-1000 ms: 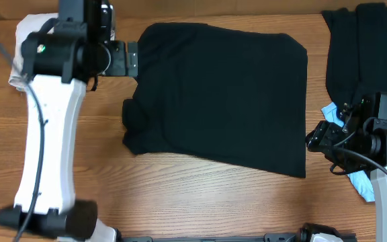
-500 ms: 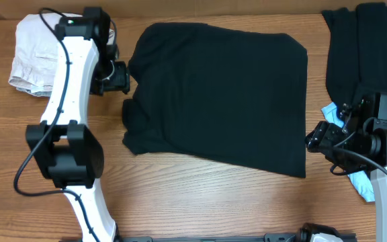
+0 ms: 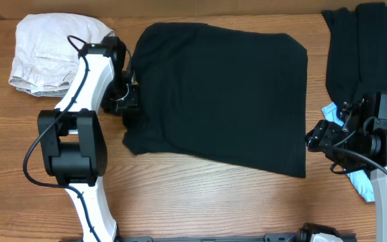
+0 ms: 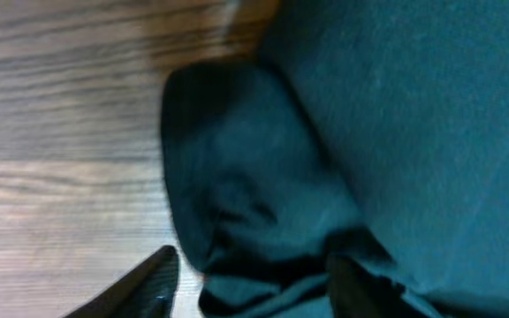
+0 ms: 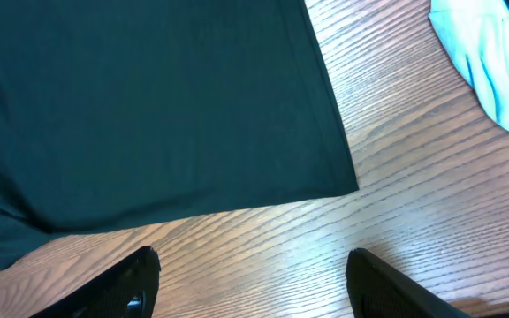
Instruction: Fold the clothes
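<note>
Arms came in from the two sides of the wooden table (image 3: 200,202). The left arm went up from its base, bent at the top, and turned back down, so the left pincer (image 3: 129,102) pointed down at the left edge of the big black shirt (image 3: 220,94). Its two fingers stood apart, with the shirt's folded little sleeve (image 4: 237,168) between them. One finger (image 4: 153,281) was over bare wood just beside the sleeve's edge, and the other one was over the cloth, so this pincer was open and not squeezing yet. Behind that pincer, away from the shirt, lay a crumpled beige bundle (image 3: 46,54), with a strip of bare wood between the two. The right arm was held up and pointed toward the shirt. The right pincer (image 5: 253,269) was partly open with nothing in it, over bare wood just off the shirt's near right corner. The shirt's bottom edge ran straight, right in front of its fingers. Behind this pincer were a light-blue cloth (image 5: 489,62) and a black pile (image 3: 355,54). Wood between the shirt and the near table edge lay bare.
</note>
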`<action>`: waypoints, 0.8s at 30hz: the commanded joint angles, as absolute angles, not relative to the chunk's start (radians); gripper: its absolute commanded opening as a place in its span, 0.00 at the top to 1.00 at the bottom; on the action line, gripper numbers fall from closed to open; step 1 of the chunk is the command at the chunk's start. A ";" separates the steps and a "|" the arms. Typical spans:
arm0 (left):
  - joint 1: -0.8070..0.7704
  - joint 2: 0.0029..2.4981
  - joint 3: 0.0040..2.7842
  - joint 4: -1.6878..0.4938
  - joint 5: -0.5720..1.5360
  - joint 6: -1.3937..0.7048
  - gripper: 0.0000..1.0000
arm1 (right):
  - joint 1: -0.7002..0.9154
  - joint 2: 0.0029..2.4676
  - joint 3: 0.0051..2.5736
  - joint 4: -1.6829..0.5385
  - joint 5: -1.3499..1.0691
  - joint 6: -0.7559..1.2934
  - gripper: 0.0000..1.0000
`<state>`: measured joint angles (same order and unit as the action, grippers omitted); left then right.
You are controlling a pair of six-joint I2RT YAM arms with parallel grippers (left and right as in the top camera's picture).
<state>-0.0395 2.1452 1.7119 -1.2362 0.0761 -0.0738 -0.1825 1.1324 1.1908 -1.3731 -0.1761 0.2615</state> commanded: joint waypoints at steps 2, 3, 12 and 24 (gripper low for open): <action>-0.047 2.148 1.644 -1.188 0.091 -0.052 0.53 | -0.183 1.130 1.198 -1.369 -0.173 0.258 0.29; -0.047 2.148 1.634 -1.181 0.084 -0.052 0.53 | -0.183 1.130 1.198 -1.368 -0.174 0.258 0.29; -0.046 2.148 1.533 -1.124 0.040 -0.057 0.65 | -0.183 1.130 1.198 -1.354 -0.173 0.258 0.29; 0.041 2.149 1.511 -1.201 -0.123 -0.231 0.66 | -0.183 1.143 1.198 -1.351 -0.173 0.257 0.29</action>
<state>-0.0063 2.1452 1.5352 -1.1843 -0.0704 -0.1642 -0.1825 1.1400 1.1908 -1.3575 -0.1757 0.2615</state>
